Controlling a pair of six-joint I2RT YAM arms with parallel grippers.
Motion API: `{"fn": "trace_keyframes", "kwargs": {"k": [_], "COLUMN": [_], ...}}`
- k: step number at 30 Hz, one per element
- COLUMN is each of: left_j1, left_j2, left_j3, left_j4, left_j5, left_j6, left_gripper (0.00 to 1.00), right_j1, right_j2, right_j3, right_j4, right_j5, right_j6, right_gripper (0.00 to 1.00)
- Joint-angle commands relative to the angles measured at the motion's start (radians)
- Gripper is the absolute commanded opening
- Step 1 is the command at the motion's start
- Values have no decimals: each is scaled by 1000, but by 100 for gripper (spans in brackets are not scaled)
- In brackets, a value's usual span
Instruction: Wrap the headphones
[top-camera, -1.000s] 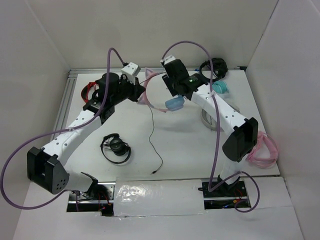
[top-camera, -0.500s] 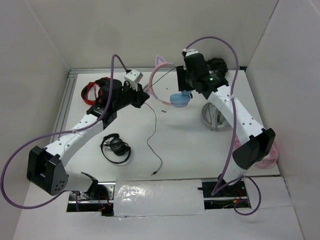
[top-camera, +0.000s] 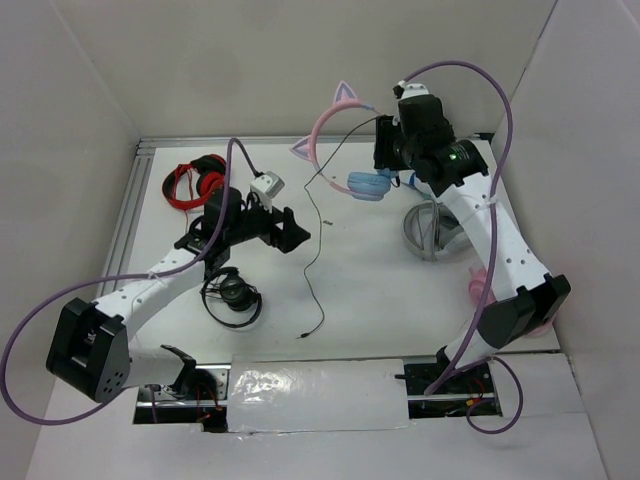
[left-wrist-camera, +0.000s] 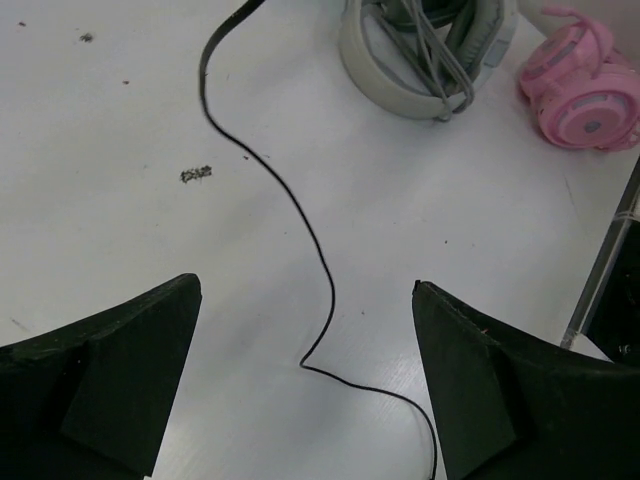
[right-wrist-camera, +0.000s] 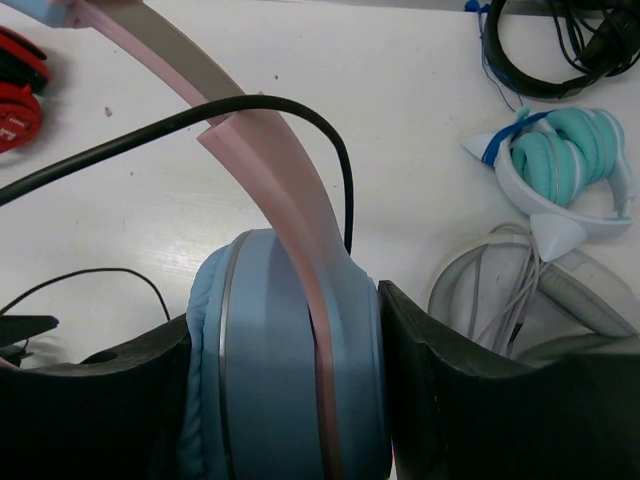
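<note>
- White table (top-camera: 370, 300) with walls on three sides; several sets of headphones lie on it.
- Right arm (top-camera: 495, 235) reaches to the far middle of the table. Right gripper (right-wrist-camera: 285, 350) is clamped on one light blue ear cup, a finger on each side of it.
- Left arm (top-camera: 150, 285) stretches toward the table's centre. Left gripper (left-wrist-camera: 305, 300) is spread wide and holds nothing, well above the table, with the cable lying under the gap.
- Headphones (top-camera: 366, 185) are held up off the table at the far middle. The thin pink headband with two cat ears arches up and to the left of the gripped cup.
- Cable (top-camera: 312, 250), thin and black, drops from the headphones and snakes toward the near side; its plug end lies on the table near the middle.
- Grey headphones (top-camera: 425, 235) lie on the right, below the right arm.
- Pink headphones (left-wrist-camera: 585, 90) lie near the right edge, beside the grey ones.
- Red headphones (top-camera: 195, 182) lie at the far left.
- Teal headphones (right-wrist-camera: 560, 160), with white cat ears, lie at the far right.
- Black headphones (top-camera: 232, 295) lie at the near left, just beside the left arm.
</note>
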Motion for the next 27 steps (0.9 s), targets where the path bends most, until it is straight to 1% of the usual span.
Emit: {"fn": "trace_keyframes", "kwargs": {"k": [1, 6, 7, 8, 9, 11, 12, 13, 15, 16, 18, 19, 21, 23, 25, 26, 27], "left_j1": [-2, -2, -2, -2, -2, 0, 7, 26, 44, 46, 20, 5, -37, -57, -68, -63, -60], "left_j2": [-29, -42, -38, -15, 3, 95, 129, 193, 244, 284, 319, 348, 375, 422, 462, 482, 488], "left_j3": [-64, -250, -275, -310, -321, -328, -327, -322, -319, -325, -344, -344, -330, -313, -289, -257, -256], "left_j4": [157, 325, 389, 419, 449, 523, 554, 606, 684, 798, 908, 957, 980, 1017, 1028, 987, 987], "left_j5": [91, 255, 270, 287, 281, 245, 263, 308, 440, 552, 609, 587, 573, 516, 469, 496, 496], "left_j6": [6, 3, -15, -22, -34, -72, -86, -120, -160, -196, -220, -220, -201, -188, -175, -183, -178], "left_gripper": [99, 99, 100, 99, 99, 99, 99, 99, 99, 99, 99, 99, 99, 99, 99, 99, 99], "right_j1": [4, 8, 10, 13, 14, 20, 20, 20, 23, 22, 25, 23, 23, 22, 22, 20, 16], "right_j2": [-43, -12, -8, -3, -3, -5, -3, -3, 6, 12, 32, 46, 49, 49, 49, 49, 49], "right_j3": [110, 254, 268, 286, 294, 305, 307, 311, 326, 336, 354, 366, 371, 377, 391, 397, 400], "right_j4": [-3, -117, -132, -155, -163, -177, -177, -182, -192, -198, -215, -223, -225, -226, -234, -238, -240], "right_j5": [-62, -73, -79, -85, -93, -107, -105, -108, -105, -107, -107, -111, -136, -162, -197, -205, -229], "right_j6": [2, 3, 8, 10, 11, 25, 28, 36, 42, 43, 45, 45, 43, 40, 36, 33, 33], "right_gripper": [0, 0, 0, 0, 0, 0, 0, 0, 0, 0, 0, 0, 0, 0, 0, 0, 0]}}
